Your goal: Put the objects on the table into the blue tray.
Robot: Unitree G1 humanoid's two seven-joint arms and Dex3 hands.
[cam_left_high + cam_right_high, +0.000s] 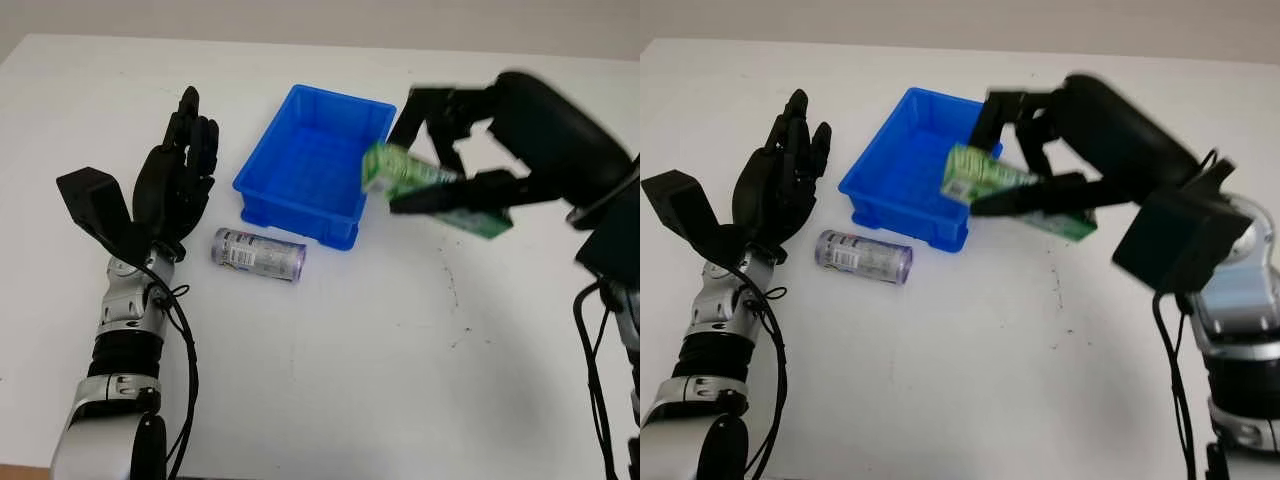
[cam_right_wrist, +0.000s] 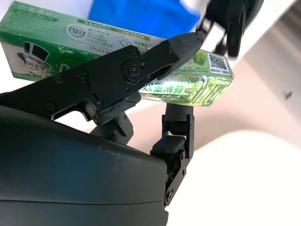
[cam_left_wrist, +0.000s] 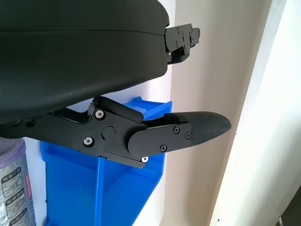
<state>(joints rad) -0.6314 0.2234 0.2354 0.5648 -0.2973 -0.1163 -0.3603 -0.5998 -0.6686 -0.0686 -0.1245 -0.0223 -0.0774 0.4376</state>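
A: Start with the biggest thing. What sits on the white table [image 1: 350, 380]?

B: The blue rectangular plastic tray [image 1: 310, 165], with nothing in it so far. Everything else I'll place from that tray.

A: And the arms?

B: The right hand [image 1: 455, 165] is at the tray's right rim, raised above the table, its black fingers [image 2: 141, 70] clamped around a long green cardboard box [image 1: 435, 190]. One end of the box reaches over the rim; the rest sticks out to the right. I judge it is held lengthwise so it can be dropped flat inside.

A: The other hand?

B: The left hand [image 1: 175, 175] is just left of the tray, holding nothing, open. It looks parked clear of the tray while the right one works.

A: Anything not yet picked up?

B: A small clear plastic bottle with a white label [image 1: 258, 254] lies on its side just in front of the tray's near-left corner, near the left hand.

A: Can you read anything?

B: On the box there is a "12" in a circle, a top-hat figure, Chinese characters and a QR code. The bottle's label print is too small to read.
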